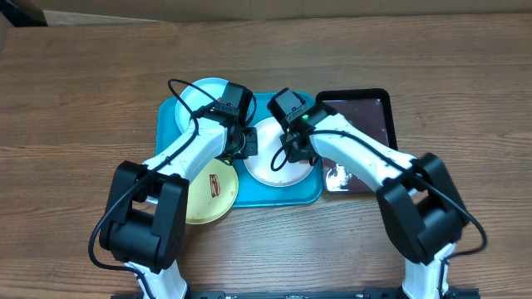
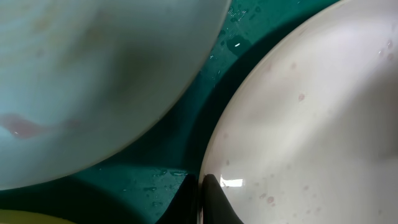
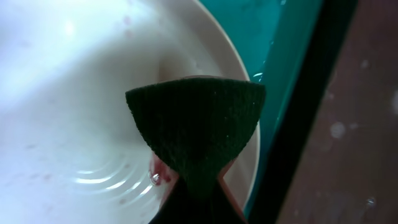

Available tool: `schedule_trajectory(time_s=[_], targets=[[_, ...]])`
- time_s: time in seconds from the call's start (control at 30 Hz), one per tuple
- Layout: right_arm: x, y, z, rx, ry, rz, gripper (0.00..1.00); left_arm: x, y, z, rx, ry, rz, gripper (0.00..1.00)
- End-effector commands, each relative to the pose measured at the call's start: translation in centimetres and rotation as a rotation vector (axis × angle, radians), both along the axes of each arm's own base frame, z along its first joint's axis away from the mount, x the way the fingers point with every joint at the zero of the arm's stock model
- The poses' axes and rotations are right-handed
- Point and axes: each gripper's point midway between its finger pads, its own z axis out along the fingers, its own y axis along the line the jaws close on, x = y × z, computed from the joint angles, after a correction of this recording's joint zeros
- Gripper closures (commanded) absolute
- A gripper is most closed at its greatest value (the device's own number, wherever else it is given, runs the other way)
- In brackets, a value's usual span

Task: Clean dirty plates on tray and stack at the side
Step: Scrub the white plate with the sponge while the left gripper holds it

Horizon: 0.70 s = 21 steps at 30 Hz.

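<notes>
The turquoise tray (image 1: 249, 193) holds the white plate (image 1: 268, 170) at its middle right and the light cyan plate (image 1: 199, 98) at its back left. The yellow-green plate (image 1: 208, 203), with a brown-red smear, overlaps the tray's front left edge. My left gripper (image 1: 246, 144) is shut on the white plate's left rim (image 2: 200, 198). My right gripper (image 1: 291, 151) is shut on a dark green sponge (image 3: 196, 121) pressed on the white plate (image 3: 74, 93). A red smear (image 3: 159, 172) shows beside the sponge. The cyan plate (image 2: 93, 68) has a faint pink smear.
A smaller black tray (image 1: 370, 116) with a wet surface stands right of the turquoise tray, touching it. Water drops lie on the turquoise tray floor (image 2: 165, 165) between the plates. Brown wooden table (image 1: 83, 100) lies all around.
</notes>
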Motion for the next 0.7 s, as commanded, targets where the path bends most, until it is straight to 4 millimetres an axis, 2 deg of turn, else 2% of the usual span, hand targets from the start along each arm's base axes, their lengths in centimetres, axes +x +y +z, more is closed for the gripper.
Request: schedule_trajectory(time_s=[0.0,0.13,0.33,0.67], targets=[[1.5,-0.4,-0.4,-0.04,-0.051,-0.056,0.96,-0.2,-0.1,-0.5,0.01,0.006,-0.01,0.96],[1.7,-0.2,-1.3,-0.031,-0.051,-0.088,0.96,-0.2,-0.1,-0.5,0.01,0.006,-0.01,0.96],[1.7,0.3,-1.4,0.024,-0.052,-0.188,0.96,-0.2,-0.1,-0.5,0.01,0.006,-0.01,0.96],[2.8,1.0,-1.1,0.067,-0.098,-0.214,0.96,-0.2,-0.1,-0.5,0.011,0.007,-0.01,0.96]])
